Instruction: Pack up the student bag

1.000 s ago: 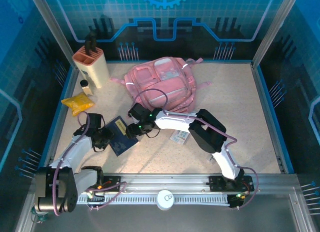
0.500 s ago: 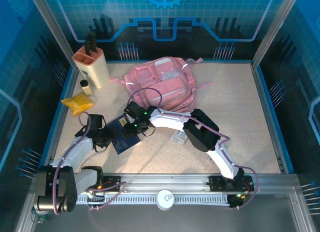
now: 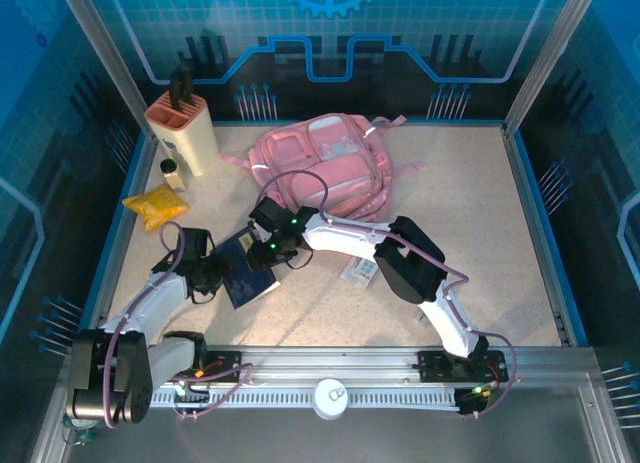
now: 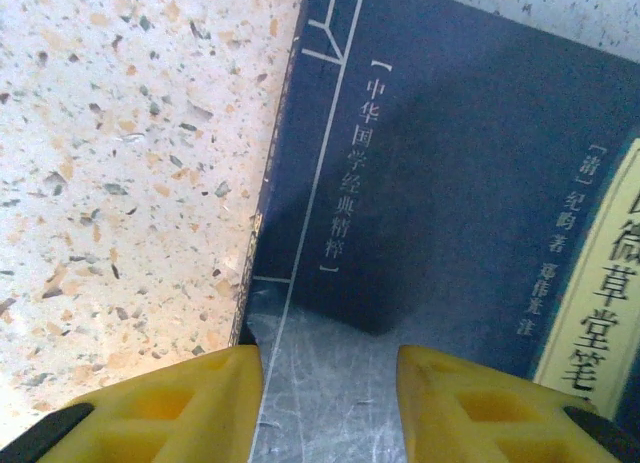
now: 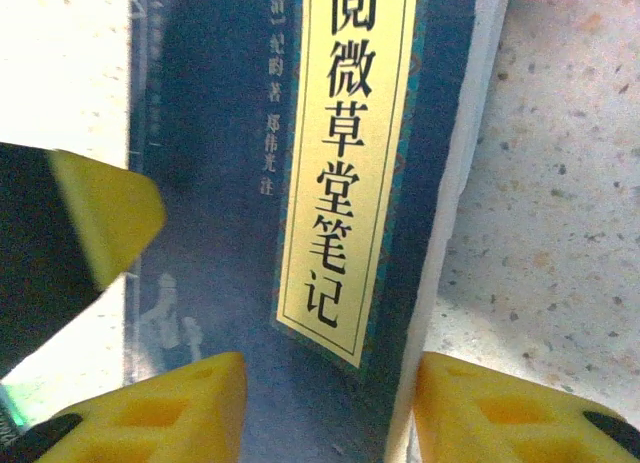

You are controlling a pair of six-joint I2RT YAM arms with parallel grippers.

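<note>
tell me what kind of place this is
Probably a robot lab test cell: a speckled table walled in by aluminium frame and blue printed panels, two arms bolted to a rail, and staged props like the student bag.

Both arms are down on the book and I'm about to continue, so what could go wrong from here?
1. Both tools crowd the dark blue rectangular book: a yellow finger of the left tool sits close beside the right tool, so they may collide.
2. The book lies flat on the speckled table, so closing may only pinch the cover or scrape the tabletop.
</note>
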